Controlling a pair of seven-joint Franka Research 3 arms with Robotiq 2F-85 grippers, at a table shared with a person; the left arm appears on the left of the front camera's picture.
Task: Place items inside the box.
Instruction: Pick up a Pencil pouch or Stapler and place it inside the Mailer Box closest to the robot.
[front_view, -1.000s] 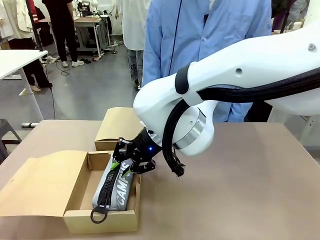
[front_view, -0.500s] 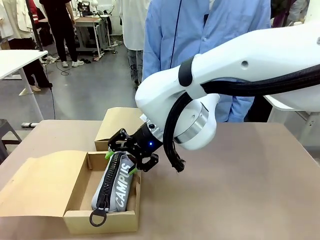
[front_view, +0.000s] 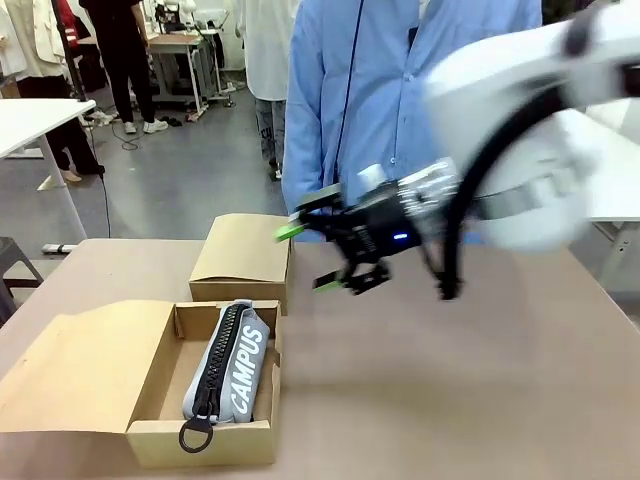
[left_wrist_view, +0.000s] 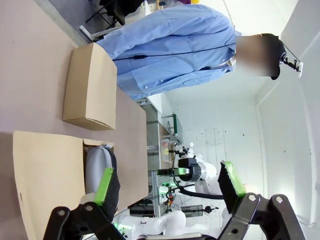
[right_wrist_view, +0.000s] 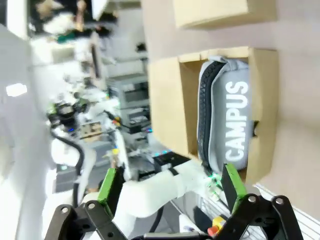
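Lying zip-up in the open cardboard box (front_view: 150, 440) at seven o'clock on the table, the grey pouch (front_view: 232, 365) is already placed. Beyond it, toward one o'clock, the right gripper (front_view: 315, 258) hangs above the table, fingers wide and empty. The left gripper (left_wrist_view: 167, 185) is spread wide too. The only other item visible on the table is a closed cardboard box, so what remains is unclear.

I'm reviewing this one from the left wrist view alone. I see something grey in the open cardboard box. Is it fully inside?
Observer: Nearly. The grey pouch lies lengthwise in the open box, but its ring pull hangs over the near wall.
Operator: Any print on it?
Observer: Yes, CAMPUS in white letters along its side.
Operator: Is the right gripper holding anything?
Observer: No. The right gripper is open and empty, raised above the table to the right of the closed box.
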